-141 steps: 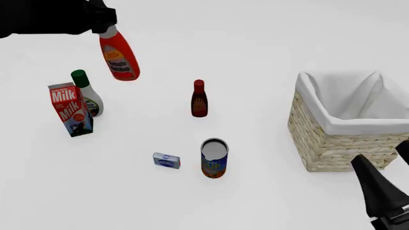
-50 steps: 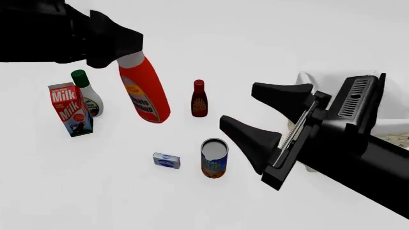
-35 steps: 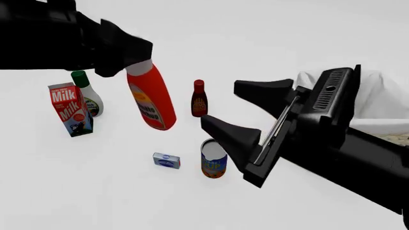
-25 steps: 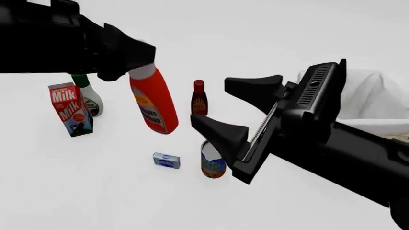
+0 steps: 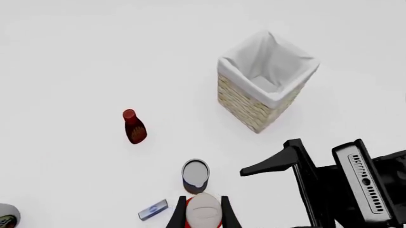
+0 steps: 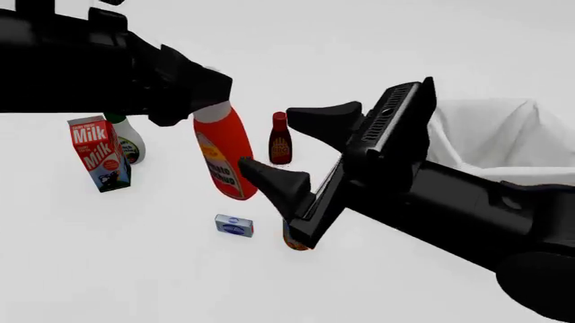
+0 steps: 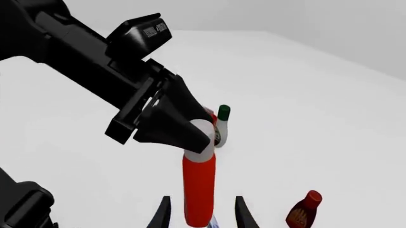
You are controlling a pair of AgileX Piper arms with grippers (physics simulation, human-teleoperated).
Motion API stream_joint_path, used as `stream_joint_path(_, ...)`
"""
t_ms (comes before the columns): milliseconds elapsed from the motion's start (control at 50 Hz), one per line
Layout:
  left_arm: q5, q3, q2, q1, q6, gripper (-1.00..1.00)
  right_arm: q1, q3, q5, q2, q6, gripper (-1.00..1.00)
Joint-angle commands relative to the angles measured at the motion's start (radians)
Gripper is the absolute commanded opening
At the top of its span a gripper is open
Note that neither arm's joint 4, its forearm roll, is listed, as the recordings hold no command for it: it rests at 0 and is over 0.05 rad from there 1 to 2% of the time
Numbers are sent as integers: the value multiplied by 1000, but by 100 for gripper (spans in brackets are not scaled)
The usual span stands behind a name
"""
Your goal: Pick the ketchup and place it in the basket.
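The ketchup (image 6: 225, 158), a red-orange bottle with a grey-white cap, hangs tilted above the table. My left gripper (image 6: 209, 97) is shut on its cap (image 5: 204, 212). My right gripper (image 6: 265, 139) is open, and in the right wrist view its fingers (image 7: 162, 214) stand on either side of the bottle's body (image 7: 198, 185) without closing on it. The basket (image 5: 266, 80), tan wicker with a white lining, stands at the right. In the front view only its lining (image 6: 494, 134) shows behind my right arm.
A milk carton (image 6: 97, 153) and a white bottle with a green cap (image 6: 128, 142) stand at the left. A small dark-red bottle (image 6: 280, 139) is behind the ketchup. A small blue box (image 6: 233, 225) and a can (image 5: 195, 171) lie below the grippers.
My left arm has carried the ketchup to the right and lower. My right gripper has swung left, away from the basket, and its open fingers now flank the bottle.
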Motion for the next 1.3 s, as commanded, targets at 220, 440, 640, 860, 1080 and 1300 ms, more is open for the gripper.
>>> stream_joint_path(220, -13, 9, 7, -16, 7, -100, 26, -17, -39, 76, 14, 100)
stream_joint_path(440, -6, 3, 8, -24, 1, -100, 21, -14, -66, 103, 20, 100)
stream_joint_path(640, 9, -8, 5, -28, -5, -100, 16, -14, -88, 122, 24, 100)
stream_joint_path(860, 26, -20, -4, -34, -15, -100, 24, -21, -99, 140, 19, 100)
stream_joint_path(1080, 39, -29, -13, -41, -22, -100, 34, -30, -105, 157, 17, 100)
stream_joint_path(1300, 59, -57, -14, -57, -30, -100, 32, -37, -117, 180, 17, 100)
